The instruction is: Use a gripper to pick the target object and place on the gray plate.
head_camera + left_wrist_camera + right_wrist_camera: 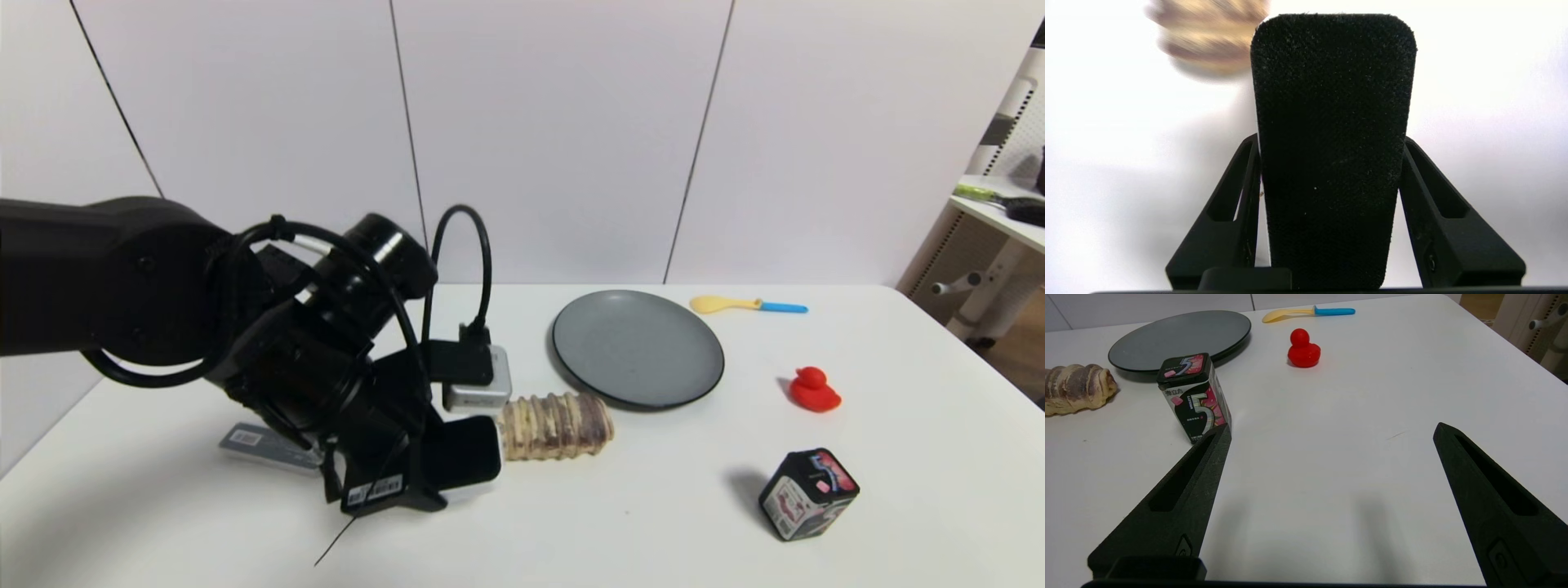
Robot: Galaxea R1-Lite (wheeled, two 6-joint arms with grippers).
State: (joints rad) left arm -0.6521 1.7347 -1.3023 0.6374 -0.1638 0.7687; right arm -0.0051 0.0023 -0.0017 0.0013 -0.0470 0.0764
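The target block [1331, 122] has a black felt top on a white base. It sits between the two fingers of my left gripper [1331, 139], which press on its long sides. In the head view the block [469, 449] sticks out of the left gripper [445, 474] low over the table's front left. I cannot tell whether it touches the table. The gray plate [637, 347] lies empty at the back centre, to the right of the block, and also shows in the right wrist view [1180, 335]. My right gripper [1331, 428] is open and empty over bare table.
A bread roll [555, 425] lies between the block and the plate. A thin gray case with a barcode [261, 445] lies behind the left arm. A red duck [815, 390], a printed black box [808, 492] and a yellow spoon [747, 305] are on the right.
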